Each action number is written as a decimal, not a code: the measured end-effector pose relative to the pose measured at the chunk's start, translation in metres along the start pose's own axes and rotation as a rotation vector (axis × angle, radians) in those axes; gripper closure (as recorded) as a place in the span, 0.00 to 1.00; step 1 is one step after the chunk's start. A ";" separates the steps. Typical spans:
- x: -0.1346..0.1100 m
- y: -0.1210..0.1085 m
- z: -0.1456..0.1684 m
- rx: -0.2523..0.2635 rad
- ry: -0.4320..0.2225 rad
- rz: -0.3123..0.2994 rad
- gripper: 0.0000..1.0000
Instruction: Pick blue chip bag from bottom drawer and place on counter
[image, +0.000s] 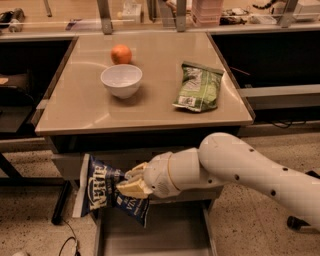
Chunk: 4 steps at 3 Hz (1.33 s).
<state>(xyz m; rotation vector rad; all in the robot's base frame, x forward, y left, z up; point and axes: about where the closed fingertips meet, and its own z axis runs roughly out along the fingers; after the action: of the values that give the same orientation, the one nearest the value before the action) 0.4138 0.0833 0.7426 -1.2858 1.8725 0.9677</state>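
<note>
1. Nearest the camera, the bottom drawer (160, 237) stood pulled out. We saw only bare grey floor in the part of its tray that was in view.

2. Above the drawer's left back part, the blue chip bag (101, 187) hung in the air, clear of the tray floor and tilted. Its top reached the level of the grey drawer fronts under the counter. We judged the bag to be out of the drawer, so the pick step was complete.

3. The gripper (131, 182) was at the bag's right edge, with its fingers clamped on the crinkled film. The white arm (240, 167) entered from the right, below the counter's edge.

4. Further back, the counter (85, 110) carried a white bowl (121, 80), an orange (121, 54) behind the bowl, and a green chip bag (198, 87) to the right. The blue chip bag was not yet on it.

5. We judged the remaining steps to be:
   - raise the bag above the counter's front edge;
   - carry it over the tabletop;
   - set it on a bare patch, such as the front left area;
   - release the grip.
</note>
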 end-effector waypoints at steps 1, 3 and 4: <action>-0.004 -0.001 -0.002 0.002 -0.003 -0.005 1.00; -0.096 -0.018 -0.018 0.021 -0.052 -0.148 1.00; -0.148 -0.029 -0.029 0.030 -0.049 -0.226 1.00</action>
<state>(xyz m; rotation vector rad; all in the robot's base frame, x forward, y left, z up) 0.4821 0.1194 0.8759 -1.4077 1.6559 0.8409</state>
